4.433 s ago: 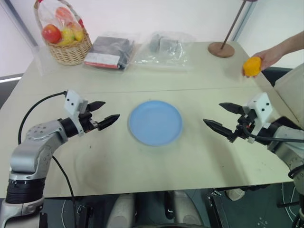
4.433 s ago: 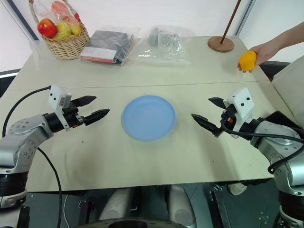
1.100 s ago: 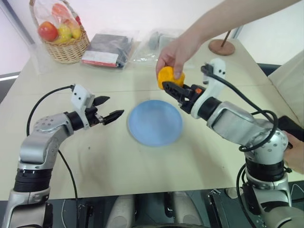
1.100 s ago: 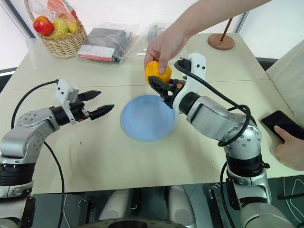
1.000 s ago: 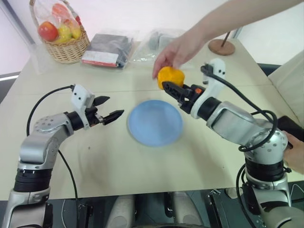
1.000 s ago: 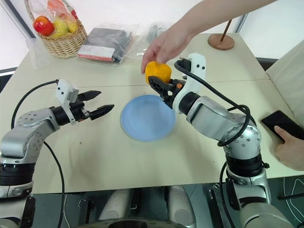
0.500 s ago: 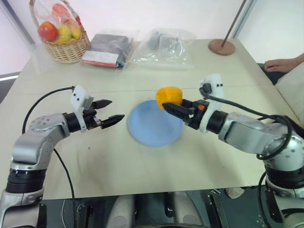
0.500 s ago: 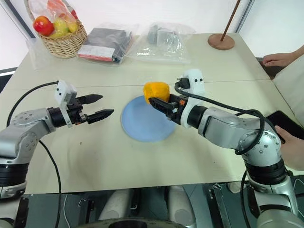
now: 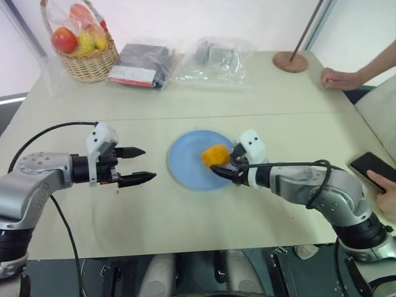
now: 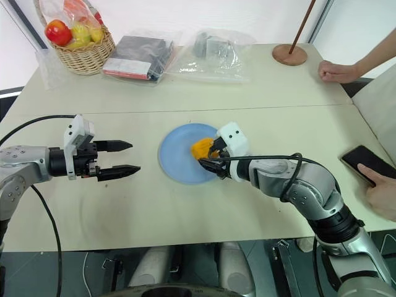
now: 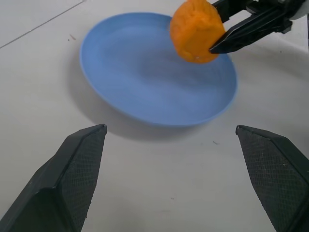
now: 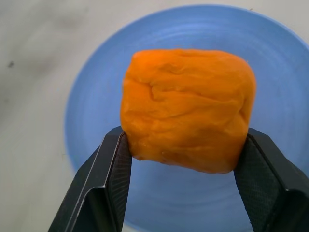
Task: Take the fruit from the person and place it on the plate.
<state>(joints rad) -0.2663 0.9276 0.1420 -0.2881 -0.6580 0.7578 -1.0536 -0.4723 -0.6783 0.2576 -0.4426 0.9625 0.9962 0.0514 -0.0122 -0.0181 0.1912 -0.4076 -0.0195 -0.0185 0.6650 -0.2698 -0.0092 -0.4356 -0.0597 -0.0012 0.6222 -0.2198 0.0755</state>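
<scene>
The yellow-orange fruit [image 9: 215,154] is low over the right part of the light-blue plate [image 9: 185,164]; I cannot tell if it touches. My right gripper [image 12: 186,137] is shut on the fruit, one black finger [image 12: 110,169] on each side of it. Left of the plate and apart from it, my left gripper [image 9: 148,163] is open and empty, pointing at the plate [image 11: 145,82]. The person's hand [image 9: 337,79] rests on the table at the far right, away from the fruit.
At the table's back stand a wicker basket [image 9: 86,52] of wrapped fruit, a dark packet [image 9: 145,62], a clear bag [image 9: 213,57] and a round wooden stand base [image 9: 289,62]. A second hand [image 9: 385,197] holds a phone [image 9: 367,166] at the right edge.
My right gripper has come down with the fruit to just over the plate. The person's hand let go and drew back to the far right. My left gripper pulled back slightly.
</scene>
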